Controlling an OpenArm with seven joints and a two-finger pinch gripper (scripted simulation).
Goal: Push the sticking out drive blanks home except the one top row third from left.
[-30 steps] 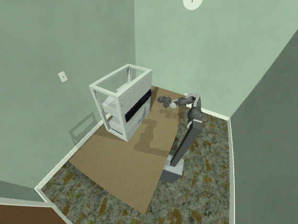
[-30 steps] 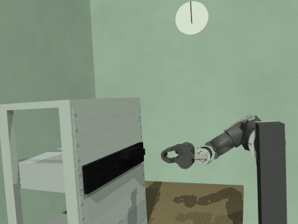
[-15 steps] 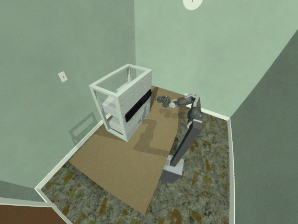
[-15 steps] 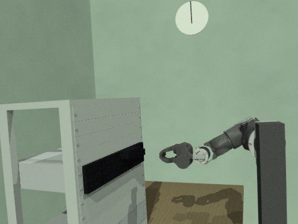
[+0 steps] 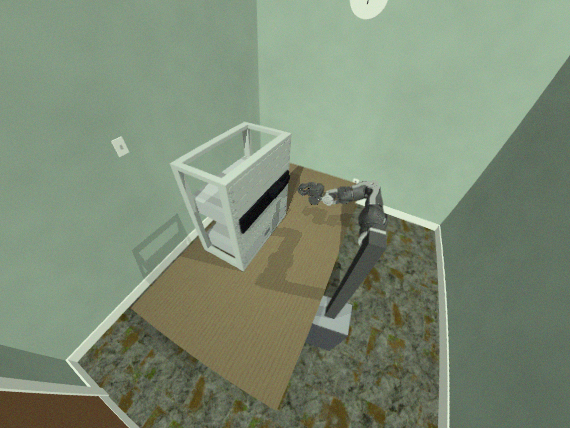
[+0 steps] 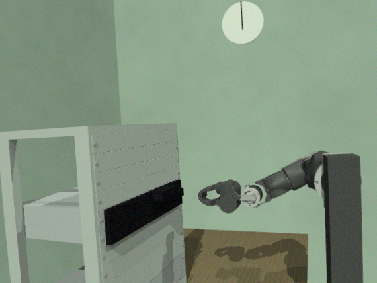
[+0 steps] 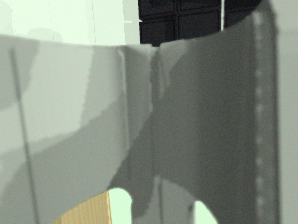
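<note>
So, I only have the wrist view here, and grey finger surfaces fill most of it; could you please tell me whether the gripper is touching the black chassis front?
Observer: No. In the exterior view the dark grey gripper hangs apart from the black chassis front in the white rack, with green wall showing between them.
Operator: Thank you. Are the fingers open?
Observer: They are shut, tips together, with nothing between them.
Operator: And what lies nearest ahead of it?
Observer: A black drive blank that stands out, at the end of the front nearest the gripper and at about the gripper's height.
</note>
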